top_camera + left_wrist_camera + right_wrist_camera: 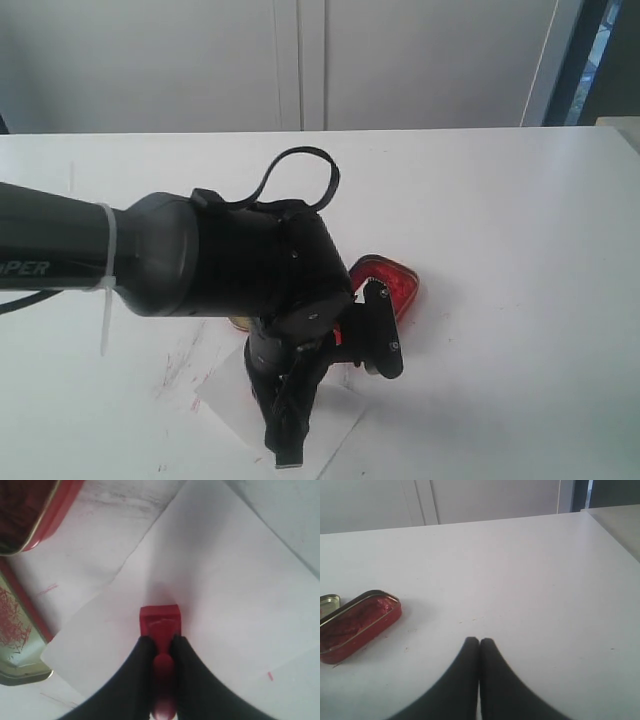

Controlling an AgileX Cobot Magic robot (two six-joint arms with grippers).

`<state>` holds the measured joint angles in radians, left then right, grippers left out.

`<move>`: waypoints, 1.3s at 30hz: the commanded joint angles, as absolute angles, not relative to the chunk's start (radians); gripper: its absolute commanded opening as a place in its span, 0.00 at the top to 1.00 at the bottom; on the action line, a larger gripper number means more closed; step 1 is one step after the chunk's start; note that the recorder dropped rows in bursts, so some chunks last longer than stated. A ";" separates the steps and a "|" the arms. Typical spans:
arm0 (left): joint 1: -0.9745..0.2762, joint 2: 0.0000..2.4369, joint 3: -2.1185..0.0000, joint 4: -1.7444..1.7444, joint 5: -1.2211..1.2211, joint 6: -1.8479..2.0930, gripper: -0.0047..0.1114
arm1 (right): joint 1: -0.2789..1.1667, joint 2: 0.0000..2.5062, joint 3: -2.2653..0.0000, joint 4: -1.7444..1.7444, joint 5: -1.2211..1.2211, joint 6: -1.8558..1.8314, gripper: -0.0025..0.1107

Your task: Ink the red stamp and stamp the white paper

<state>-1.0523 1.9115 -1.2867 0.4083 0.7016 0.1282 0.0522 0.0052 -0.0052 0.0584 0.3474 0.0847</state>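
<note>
Two arms, but only one is over the work. Your left arm (pixel 200 255) reaches in from the left across the middle of the tabletop (pixel 520 200) and bends steeply down, with the left gripper (pixel 160 641) pointing at the white paper (pixel 225 580). Its jaws are clamped tight on the handle of the red stamp (pixel 160 619). The stamp's rectangular base faces down onto the sheet, well inside its edges, with bare paper on every side. One corner of the sheet lies just beside the gold lid (pixel 15 635). The red ink tin (pixel 30 515) sits a little beyond the paper's edge. Your right gripper (pixel 479 642) hovers over bare tabletop, jaws pressed together on nothing, with the tin well off to one side.
</note>
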 commanded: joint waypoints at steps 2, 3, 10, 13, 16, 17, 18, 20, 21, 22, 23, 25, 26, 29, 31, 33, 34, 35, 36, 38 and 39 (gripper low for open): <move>-1.067 1.913 -1.281 0.417 0.721 0.096 0.96 | 0.049 0.000 0.000 0.052 0.341 0.086 0.98; -1.067 1.913 -1.281 0.417 0.716 0.079 0.96 | 0.049 0.000 0.000 0.052 0.341 0.086 0.98; -1.067 1.884 -1.310 0.368 0.668 0.000 0.96 | 0.049 0.000 0.000 0.052 0.341 0.086 0.98; -1.062 1.872 -1.335 0.318 0.662 0.000 0.96 | 0.049 0.000 0.000 0.052 0.341 0.086 0.98; -1.048 1.872 -1.351 0.261 0.657 0.000 0.96 | 0.049 0.000 0.000 0.052 0.341 0.086 0.98; -1.042 1.872 -1.351 0.241 0.652 0.000 0.96 | 0.049 0.000 0.000 0.052 0.341 0.086 0.98; -1.035 1.872 -1.351 0.219 0.652 0.000 0.96 | 0.049 0.000 0.000 0.052 0.341 0.086 0.98; -1.012 1.872 -1.351 0.161 0.652 0.031 0.96 | 0.049 0.000 0.000 0.052 0.341 0.086 0.98; -1.003 1.872 -1.351 0.140 0.652 0.038 0.96 | 0.049 0.000 0.000 0.052 0.341 0.086 0.98; -0.992 1.872 -1.351 0.114 0.652 0.049 0.96 | 0.049 0.000 0.000 0.052 0.341 0.086 0.98; -0.979 1.872 -1.351 0.091 0.652 0.059 0.96 | 0.049 0.000 0.000 0.052 0.341 0.086 0.98; -0.956 1.872 -1.351 0.050 0.652 0.079 0.96 | 0.049 0.000 0.000 0.052 0.341 0.086 0.98; -0.939 1.872 -1.351 0.017 0.648 0.088 0.96 | 0.049 0.000 0.000 0.052 0.341 0.086 0.98; -0.924 1.874 -1.349 -0.041 0.642 0.133 0.96 | 0.049 0.000 0.000 0.052 0.341 0.086 0.98; -0.919 1.874 -1.349 -0.063 0.640 0.140 0.96 | 0.049 0.000 0.000 0.052 0.341 0.086 0.98; -0.919 1.874 -1.349 -0.103 0.642 0.174 0.96 | 0.049 0.000 0.000 0.052 0.341 0.086 0.98; -0.919 1.874 -1.349 -0.123 0.642 0.184 0.96 | 0.049 0.000 0.000 0.052 0.341 0.086 0.98; -0.919 1.874 -1.349 -0.123 0.642 0.184 0.96 | 0.049 0.000 0.000 0.052 0.341 0.086 0.98; -0.919 1.874 -1.346 -0.131 0.639 0.205 0.96 | 0.049 0.000 0.000 0.052 0.341 0.086 0.98; -0.919 1.874 -1.331 -0.134 0.641 0.209 0.96 | 0.049 0.000 0.000 0.052 0.341 0.086 0.98; -0.919 1.878 -1.323 -0.134 0.639 0.209 0.96 | 0.049 0.000 0.000 0.052 0.341 0.086 0.98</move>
